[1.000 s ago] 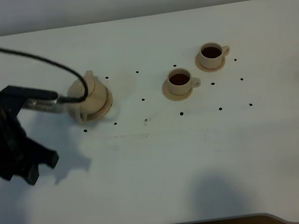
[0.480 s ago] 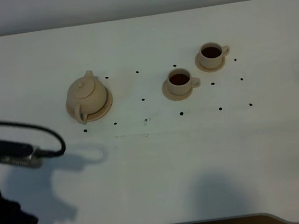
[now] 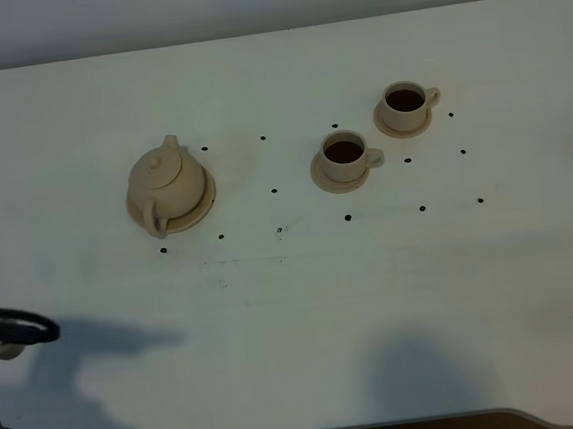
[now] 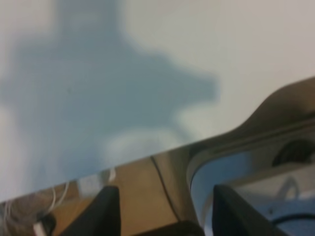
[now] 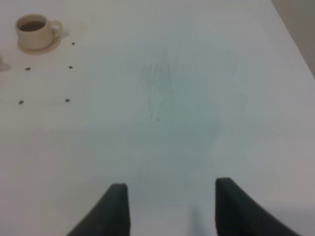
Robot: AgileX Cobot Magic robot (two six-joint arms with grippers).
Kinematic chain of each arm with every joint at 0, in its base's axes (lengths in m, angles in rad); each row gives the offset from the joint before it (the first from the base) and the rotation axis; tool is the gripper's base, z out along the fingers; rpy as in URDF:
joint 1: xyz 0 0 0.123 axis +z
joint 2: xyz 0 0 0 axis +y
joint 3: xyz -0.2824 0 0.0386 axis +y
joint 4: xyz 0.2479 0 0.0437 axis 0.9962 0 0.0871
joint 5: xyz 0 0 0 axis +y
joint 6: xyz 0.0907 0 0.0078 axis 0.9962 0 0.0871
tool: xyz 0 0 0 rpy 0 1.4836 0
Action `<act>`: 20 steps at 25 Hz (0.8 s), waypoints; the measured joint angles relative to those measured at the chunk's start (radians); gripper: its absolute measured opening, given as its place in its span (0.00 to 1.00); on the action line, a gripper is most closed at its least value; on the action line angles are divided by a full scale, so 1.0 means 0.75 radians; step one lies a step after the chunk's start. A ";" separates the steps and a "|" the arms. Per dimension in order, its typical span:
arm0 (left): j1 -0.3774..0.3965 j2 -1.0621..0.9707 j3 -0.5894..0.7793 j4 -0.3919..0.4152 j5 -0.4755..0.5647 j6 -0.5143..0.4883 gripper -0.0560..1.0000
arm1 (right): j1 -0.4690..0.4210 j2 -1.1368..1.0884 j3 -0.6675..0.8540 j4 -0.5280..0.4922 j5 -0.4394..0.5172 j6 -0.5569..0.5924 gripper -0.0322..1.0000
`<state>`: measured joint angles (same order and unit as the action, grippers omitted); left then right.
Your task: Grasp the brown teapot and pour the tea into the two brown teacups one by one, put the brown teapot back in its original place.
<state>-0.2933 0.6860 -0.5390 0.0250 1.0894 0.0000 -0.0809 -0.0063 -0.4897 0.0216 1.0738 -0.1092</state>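
Beige ceramic throughout: the teapot [image 3: 167,188] sits upright on its wide saucer [image 3: 204,208], left of centre on the white table [image 3: 295,314], lid on, handle toward the near edge. The near cup [image 3: 345,156] and far cup [image 3: 404,105] stand on their own small saucers to the right of the pot, well apart from it, and both show dark liquid inside. The far cup [image 5: 33,29] also appears in the right wrist view.

Left gripper [image 4: 160,211]: fingers spread wide, nothing between them, hanging over the table's near edge well clear of the pot. In the high view only a scrap of that arm [image 3: 1,335] shows at the lower left corner. Right gripper [image 5: 170,209]: fingers parted wide, empty, over bare table, well away from the cups.

Judgement: pouring and return look done; the task appears at or near its end.

Risks from here:
- The pot sits slightly off-centre on its saucer, toward the left rim; a knock to the table could rock it.
- Any sweep of the right arm toward the cups could tip a full cup and spill tea.
- The trailing cable on the left arm could snag the table edge.
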 joint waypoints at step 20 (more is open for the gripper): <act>0.198 -0.682 0.004 0.000 -0.003 0.000 0.48 | 0.000 0.000 0.000 0.000 0.000 0.000 0.42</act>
<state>-0.1450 0.1745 -0.5362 0.0252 1.0873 0.0000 -0.0809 -0.0063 -0.4897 0.0216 1.0738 -0.1092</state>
